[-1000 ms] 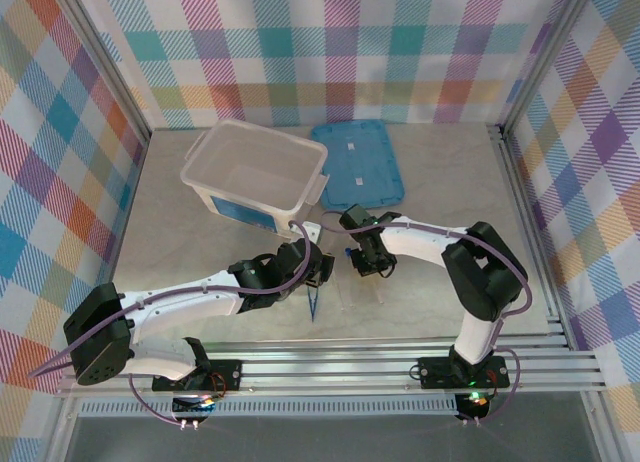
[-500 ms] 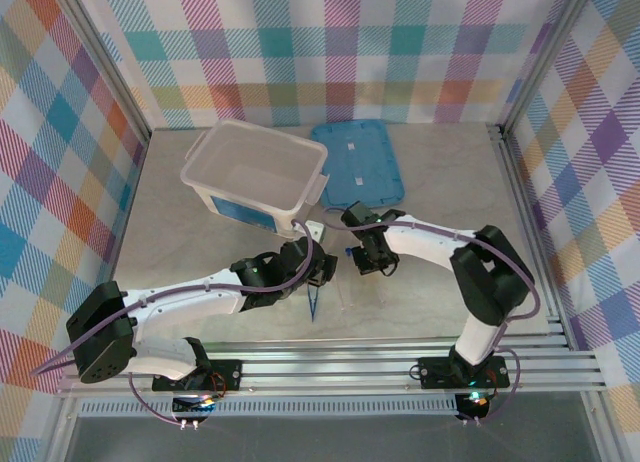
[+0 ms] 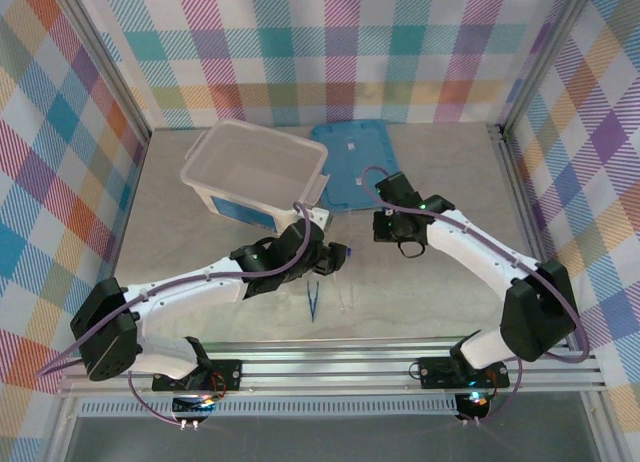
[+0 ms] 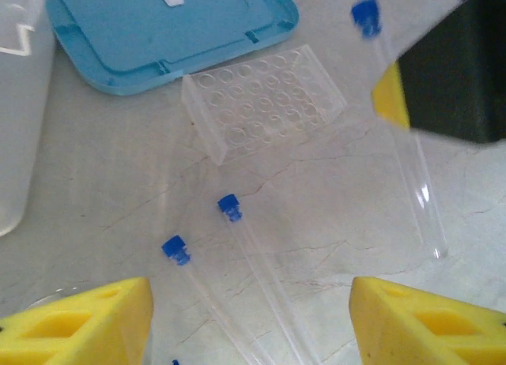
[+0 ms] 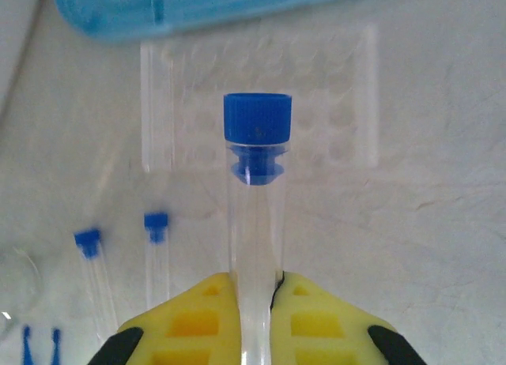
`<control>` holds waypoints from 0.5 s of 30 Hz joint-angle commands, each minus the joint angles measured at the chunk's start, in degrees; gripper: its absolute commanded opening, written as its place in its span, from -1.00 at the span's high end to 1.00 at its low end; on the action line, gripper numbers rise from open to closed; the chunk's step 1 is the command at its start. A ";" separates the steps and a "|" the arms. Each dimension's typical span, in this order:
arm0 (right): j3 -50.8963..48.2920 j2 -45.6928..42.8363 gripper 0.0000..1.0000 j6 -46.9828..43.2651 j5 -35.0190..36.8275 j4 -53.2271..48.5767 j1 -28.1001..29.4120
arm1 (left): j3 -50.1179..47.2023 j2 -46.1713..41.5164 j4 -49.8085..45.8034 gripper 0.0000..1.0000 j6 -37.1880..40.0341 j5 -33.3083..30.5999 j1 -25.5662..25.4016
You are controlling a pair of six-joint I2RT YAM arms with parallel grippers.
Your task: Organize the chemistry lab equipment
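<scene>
The right gripper (image 5: 254,290) is pinched narrow on a clear tube with a blue cap (image 5: 257,116). The tube stands up between the two yellow pads, its cap well clear of the fingertips. From the right wrist, the cap sits in line with a clear multi-well rack (image 5: 261,96) on the table beyond it, though how high the tube hangs above the rack cannot be told. In the top view this gripper (image 3: 403,244) hovers just off the near edge of the flat blue lid (image 3: 355,162).

The left gripper (image 4: 251,294) is spread wide and holds nothing. Two more capped tubes (image 4: 229,207) lie side by side on the table between its yellow fingers (image 4: 79,317), with their caps towards the rack (image 4: 265,100). The held tube (image 4: 395,120) slants across the upper right of that view.

From above, the left gripper (image 3: 335,257) sits close to the near corner of the translucent tub (image 3: 255,172). The dark-blue tweezers (image 3: 313,300) lie nearer the bases, apart from both grippers.

Bare table (image 3: 470,182) opens to the right of the lid and the right arm as far as the side frame. A narrower strip runs left of the tub. An aluminium rail (image 3: 400,354) bounds the near edge.
</scene>
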 commanded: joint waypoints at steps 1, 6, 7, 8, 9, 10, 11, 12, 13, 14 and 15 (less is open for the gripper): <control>3.46 -1.65 0.80 4.07 -0.80 3.31 -0.11 | 1.57 1.68 3.04 -0.30 -1.25 6.86 0.80; 5.57 -1.40 0.80 6.42 -2.67 5.66 -0.13 | 1.03 4.19 8.00 -0.28 -3.79 14.71 1.80; 5.78 -1.40 0.80 6.87 -3.52 5.94 -0.12 | 0.71 4.34 9.30 -0.28 -4.71 16.32 2.19; 5.74 -1.60 0.80 7.34 -4.28 6.14 -0.03 | 0.22 4.34 10.68 -0.28 -5.65 17.65 2.59; 5.50 -1.81 0.80 7.68 -4.94 6.55 -0.08 | -0.17 4.27 11.85 -0.28 -6.17 18.47 2.89; 5.19 -2.13 0.80 7.99 -5.71 6.75 -0.12 | -0.57 4.13 12.82 -0.27 -6.77 19.16 3.21; 4.69 -2.50 0.79 8.48 -6.46 7.36 -0.12 | -0.93 4.12 13.81 -0.26 -7.06 19.69 3.44; 4.22 -2.69 0.79 8.67 -7.55 8.09 -0.11 | -1.11 4.04 14.48 -0.26 -7.29 19.92 3.62; 3.78 -2.88 0.78 9.16 -8.59 9.06 0.03 | -1.56 3.94 15.23 -0.25 -7.59 20.03 3.84; 3.51 -2.98 0.78 9.85 -9.83 9.82 0.09 | -1.95 3.99 16.35 -0.23 -8.22 20.15 4.19; 3.40 -2.96 0.78 10.37 -10.83 10.24 0.15 | -2.53 4.06 17.65 -0.22 -9.00 20.77 4.60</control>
